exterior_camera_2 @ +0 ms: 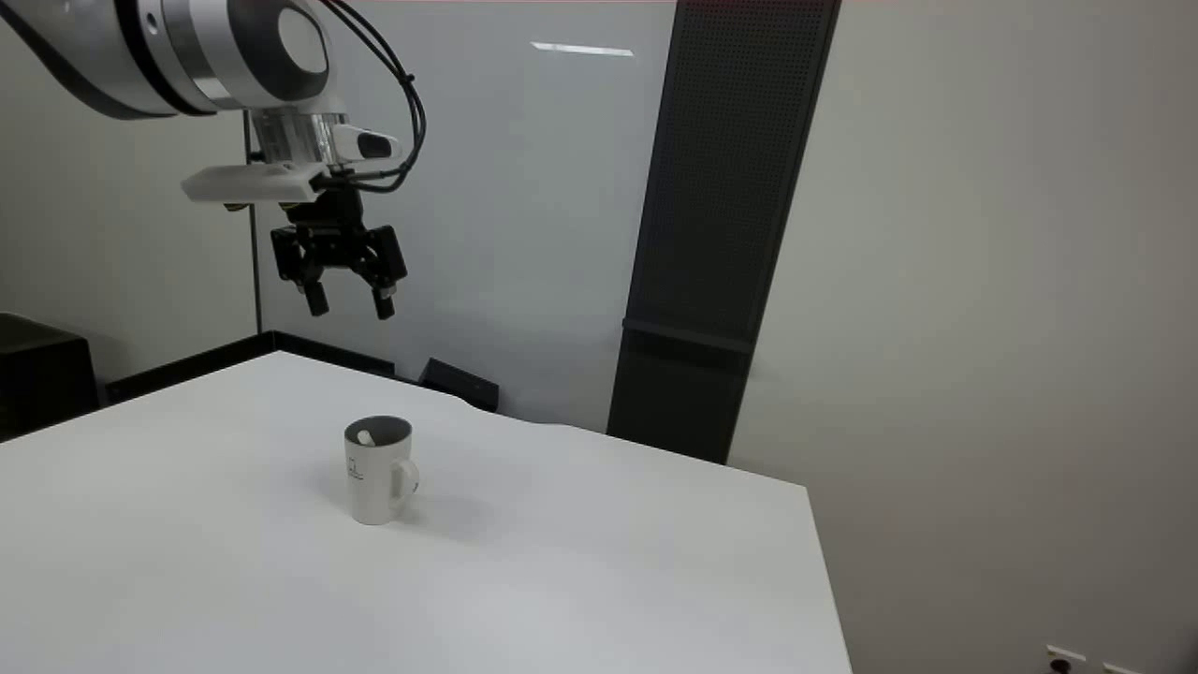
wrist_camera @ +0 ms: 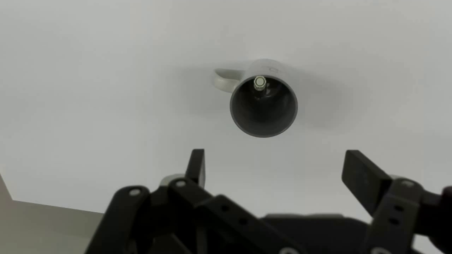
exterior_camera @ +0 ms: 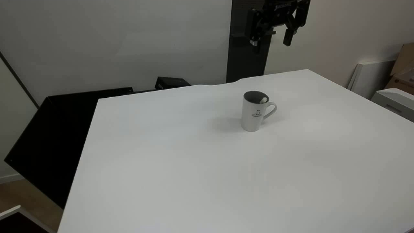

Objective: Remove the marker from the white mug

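Note:
The white mug (exterior_camera: 249, 116) stands upright on the white table in both exterior views (exterior_camera_2: 371, 487). It has a loop handle, a small dark print and a dark inside. The marker (exterior_camera: 264, 100) stands in the mug and leans on its inner wall. Only its whitish end shows above the dark inside, also in an exterior view (exterior_camera_2: 366, 437); the rest is hidden by the mug. In the wrist view the mug (wrist_camera: 263, 123) and the marker's round end (wrist_camera: 260, 82) lie ahead of the fingertips. My gripper (wrist_camera: 273, 162) is open and empty, high above the table (exterior_camera: 271, 43) (exterior_camera_2: 351, 304).
The white table (exterior_camera: 181, 168) bears the mug, which is away from the table edges. A dark panel (exterior_camera_2: 693, 281) and a wall stand behind the table. A small black box (exterior_camera: 171, 83) is at the back edge. Boxes (exterior_camera: 401, 100) stand beyond a side edge.

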You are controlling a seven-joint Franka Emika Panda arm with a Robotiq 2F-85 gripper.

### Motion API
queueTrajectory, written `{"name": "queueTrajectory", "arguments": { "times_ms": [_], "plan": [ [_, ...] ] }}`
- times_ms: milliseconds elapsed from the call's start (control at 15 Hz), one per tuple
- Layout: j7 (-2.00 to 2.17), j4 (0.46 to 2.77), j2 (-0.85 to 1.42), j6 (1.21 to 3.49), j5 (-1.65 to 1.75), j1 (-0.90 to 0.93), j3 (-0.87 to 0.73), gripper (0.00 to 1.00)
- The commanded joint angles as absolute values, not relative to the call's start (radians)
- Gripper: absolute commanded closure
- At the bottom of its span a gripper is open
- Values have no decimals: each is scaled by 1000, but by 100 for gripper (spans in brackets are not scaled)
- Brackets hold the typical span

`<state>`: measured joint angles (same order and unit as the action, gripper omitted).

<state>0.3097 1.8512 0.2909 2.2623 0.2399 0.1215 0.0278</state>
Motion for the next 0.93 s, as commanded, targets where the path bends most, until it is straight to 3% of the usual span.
{"name": "queueTrajectory", "arguments": {
  "times_ms": [0, 600, 867],
  "plan": [
    [313, 1825, 316, 2214, 236, 120, 4, 0],
    [305, 1847, 311, 2237, 235, 122, 2, 0],
    [258, 1897, 317, 2354, 247, 116, 11, 0]
  ]
}}
